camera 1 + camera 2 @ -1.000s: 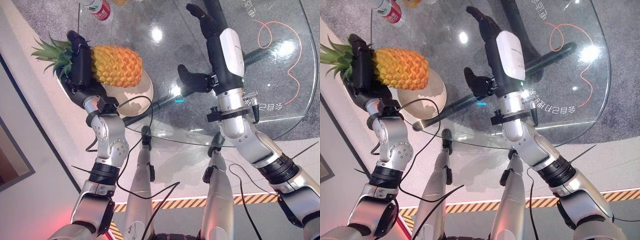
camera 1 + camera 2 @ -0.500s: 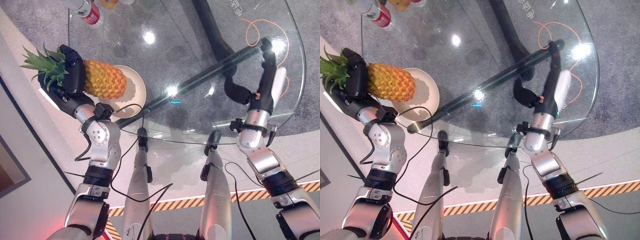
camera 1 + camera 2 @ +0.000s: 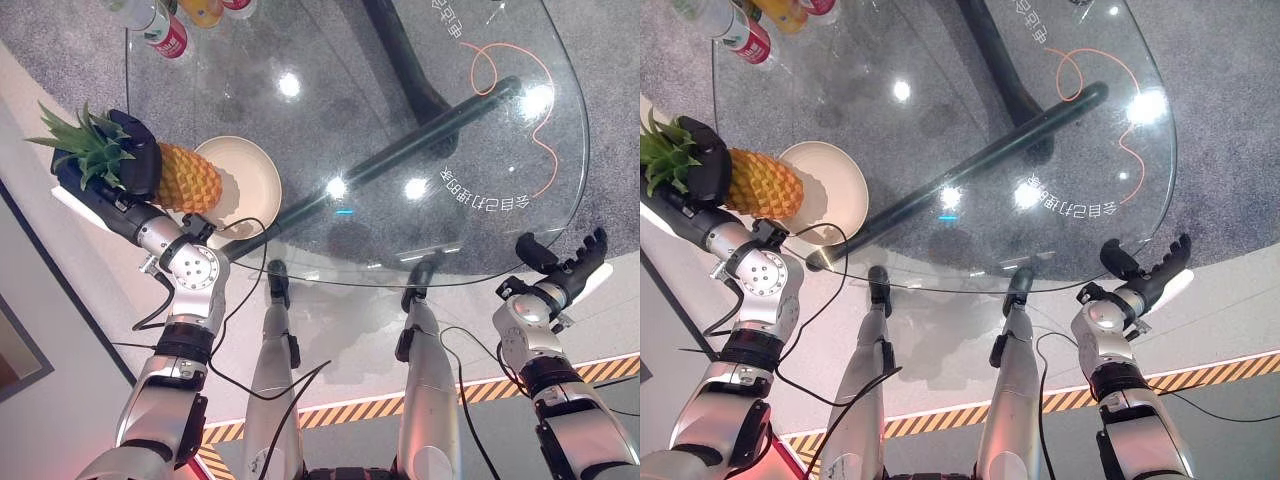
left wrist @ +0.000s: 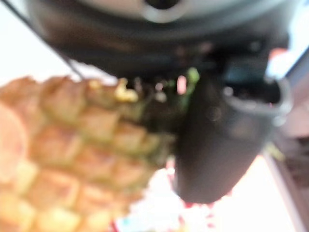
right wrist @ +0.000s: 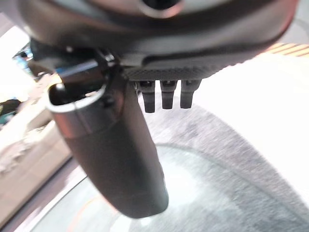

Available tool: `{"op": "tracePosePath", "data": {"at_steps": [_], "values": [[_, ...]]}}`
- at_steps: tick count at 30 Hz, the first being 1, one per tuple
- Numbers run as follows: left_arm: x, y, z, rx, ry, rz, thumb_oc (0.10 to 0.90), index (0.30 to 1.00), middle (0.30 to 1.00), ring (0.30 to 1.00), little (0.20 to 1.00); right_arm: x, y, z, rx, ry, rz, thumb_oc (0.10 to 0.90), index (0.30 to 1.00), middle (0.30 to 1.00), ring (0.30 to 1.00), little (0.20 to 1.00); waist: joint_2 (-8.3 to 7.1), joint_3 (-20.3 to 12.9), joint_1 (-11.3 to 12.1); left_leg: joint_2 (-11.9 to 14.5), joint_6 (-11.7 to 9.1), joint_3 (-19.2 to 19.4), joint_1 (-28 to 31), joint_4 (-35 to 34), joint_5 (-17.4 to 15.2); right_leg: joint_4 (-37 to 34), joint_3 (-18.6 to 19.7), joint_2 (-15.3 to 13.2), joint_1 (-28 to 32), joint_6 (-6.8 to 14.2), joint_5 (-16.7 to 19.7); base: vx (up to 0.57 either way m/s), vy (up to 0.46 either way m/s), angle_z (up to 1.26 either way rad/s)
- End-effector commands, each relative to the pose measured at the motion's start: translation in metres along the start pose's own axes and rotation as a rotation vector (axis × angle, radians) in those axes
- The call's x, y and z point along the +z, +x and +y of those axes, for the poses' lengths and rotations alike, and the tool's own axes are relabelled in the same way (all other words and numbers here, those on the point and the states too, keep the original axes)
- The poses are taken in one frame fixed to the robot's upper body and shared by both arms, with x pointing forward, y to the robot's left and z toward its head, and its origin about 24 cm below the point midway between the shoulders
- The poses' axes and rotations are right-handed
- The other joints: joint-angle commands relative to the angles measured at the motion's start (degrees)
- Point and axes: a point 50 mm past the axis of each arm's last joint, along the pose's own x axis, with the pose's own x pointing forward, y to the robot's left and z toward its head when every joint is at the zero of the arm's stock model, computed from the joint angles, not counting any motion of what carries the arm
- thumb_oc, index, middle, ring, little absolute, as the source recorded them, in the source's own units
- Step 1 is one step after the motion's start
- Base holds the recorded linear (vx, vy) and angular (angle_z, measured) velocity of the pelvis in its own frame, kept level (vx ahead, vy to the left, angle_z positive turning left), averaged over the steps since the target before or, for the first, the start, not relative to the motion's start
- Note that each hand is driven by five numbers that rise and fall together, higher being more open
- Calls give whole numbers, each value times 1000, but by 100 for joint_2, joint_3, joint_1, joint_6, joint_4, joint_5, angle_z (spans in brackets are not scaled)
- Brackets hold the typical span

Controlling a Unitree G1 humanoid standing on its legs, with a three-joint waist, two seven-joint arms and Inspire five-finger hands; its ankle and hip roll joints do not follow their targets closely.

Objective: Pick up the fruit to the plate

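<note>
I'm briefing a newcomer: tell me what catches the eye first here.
The orange-yellow pineapple with its green leafy crown, gripped in the left hand, juts over the round cream plate at the left edge of the round glass table. The right hand hangs open off the table's near right edge, and some bottles stand at the far left.

The left arm reaches up toward ten o'clock, its wrist bent, and the left hand (image 3: 128, 165) sits there with fingers and thumb (image 4: 217, 140) curled around the pineapple (image 3: 185, 178). The right arm rises at about four o'clock, forearm short and upright, and the right hand (image 3: 565, 272) is spread with straight fingers (image 5: 162, 94), palm empty.
</note>
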Motion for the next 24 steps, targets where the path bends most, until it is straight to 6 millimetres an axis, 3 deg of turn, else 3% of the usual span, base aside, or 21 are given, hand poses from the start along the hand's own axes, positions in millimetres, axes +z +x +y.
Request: {"op": "tracePosePath", "data": {"at_steps": [1,14,24], "values": [[61,45,-20,-6,-126,-356,100,300,300,300,200,-1,15,-17,-67,118,63,800,900,900,900,900,-352,-85,250,-39,-26,-84,65,292,-348,523,-280,407,157,-302,-268,0,0,0],[56,48,-20,23,-67,-396,100,300,300,300,200,-51,17,-60,-161,0,291,800,900,900,900,900,-399,-85,270,-5,-12,-117,18,470,-476,724,-255,446,141,-323,-433,15,-5,3],[49,47,-22,16,-53,-362,100,300,300,300,200,-64,12,-63,-125,-46,346,800,900,900,900,900,-441,-85,195,38,-12,-87,-61,528,-504,760,-197,482,61,-338,-458,3,-1,0]]}}
